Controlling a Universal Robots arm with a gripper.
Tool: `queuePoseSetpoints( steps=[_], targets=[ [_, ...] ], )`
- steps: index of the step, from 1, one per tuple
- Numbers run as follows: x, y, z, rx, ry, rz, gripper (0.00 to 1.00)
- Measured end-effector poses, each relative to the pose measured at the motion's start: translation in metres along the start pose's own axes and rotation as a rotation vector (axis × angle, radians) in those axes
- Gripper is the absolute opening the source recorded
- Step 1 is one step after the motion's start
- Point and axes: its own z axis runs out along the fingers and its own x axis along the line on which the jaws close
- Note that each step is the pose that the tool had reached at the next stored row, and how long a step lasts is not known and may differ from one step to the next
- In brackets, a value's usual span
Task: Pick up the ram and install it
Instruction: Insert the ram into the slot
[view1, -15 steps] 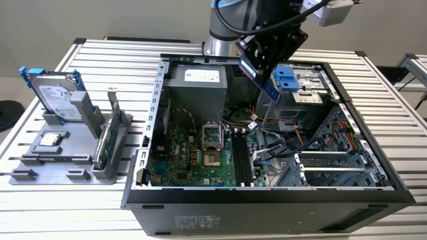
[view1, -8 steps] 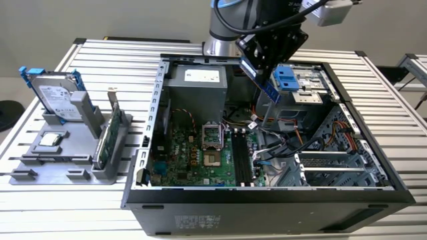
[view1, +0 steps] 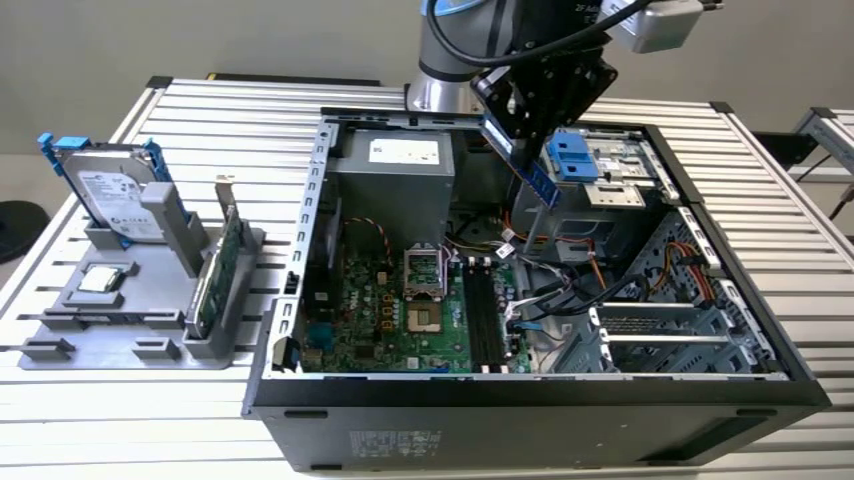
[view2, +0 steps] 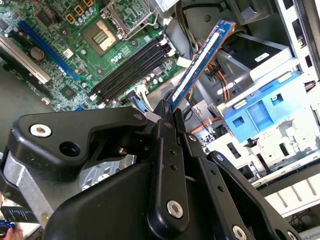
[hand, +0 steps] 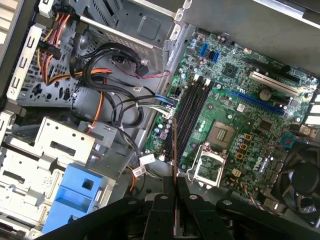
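One claw (view2: 167, 111) is clenched on the ram (view2: 200, 57), holding it tilted in the air over the open computer case (view1: 534, 395), clear of the memory slots (view2: 132, 62).

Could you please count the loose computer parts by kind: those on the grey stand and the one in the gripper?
Hard drive: 1
Green card: 1
Small silver chip: 1
Ram, held by the gripper: 1
Total: 4
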Motion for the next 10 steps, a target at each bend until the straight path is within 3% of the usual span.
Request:
queuePoseSetpoints(
  steps=[10],
  targets=[
    [0.0,0.0,0.0,-0.0002,-0.0005,0.036,0.0]
  ],
)
